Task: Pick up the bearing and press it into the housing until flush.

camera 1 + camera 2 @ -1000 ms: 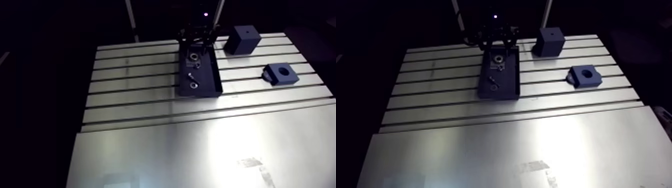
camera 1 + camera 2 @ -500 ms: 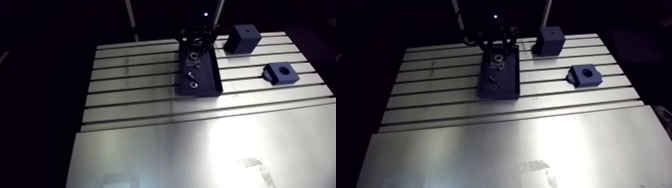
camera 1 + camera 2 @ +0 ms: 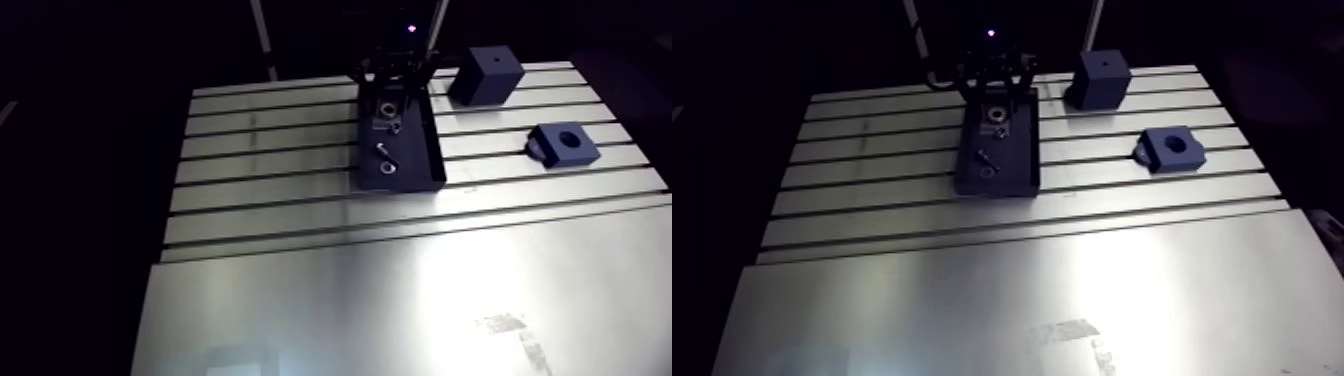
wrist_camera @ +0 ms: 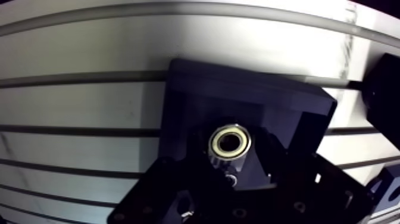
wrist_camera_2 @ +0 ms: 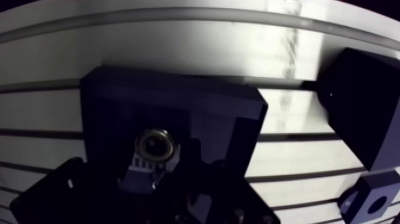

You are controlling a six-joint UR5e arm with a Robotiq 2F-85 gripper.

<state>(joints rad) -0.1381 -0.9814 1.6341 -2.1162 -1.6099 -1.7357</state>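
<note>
Slotted aluminium table [image 3: 300,300], brushed and shiny, with long dark grooves on the far half and a plain sheet on the near half. The room behind was dark.

Only the arm view showed the full layout. A dark rectangular tray [image 3: 420,150] sat mid-table toward the far side. A dark cube [image 3: 487,78] with a small hole on top stood to the tray's right at the far edge. The housing [image 3: 566,144], a dark flat block with a round bore, lay right of the tray and nearer than the cube, well apart from both. The gripper [image 3: 394,80] hung over the tray's far end.

The tray held a row of parts. The bearing [image 4: 230,141] was at the far end, with a small round part [image 3: 392,126] just near of it. Then came a screw [image 3: 381,151] and a ring [image 3: 386,170] toward the near end.

Only the wrist view showed bearing detail: a metal ring, pale outer race, dark centre, lying flat on the tray floor. It sat ahead of the gripper, roughly centred on it, with a small ribbed patch right next to it. This view cut off the tray's near end, so the screw and ring were not seen. The cube and housing showed only at the edge.

The jaws stood apart, spread a little wider than the bearing, with nothing clamped. The bearing was still in the tray and the housing bore was empty.
</note>
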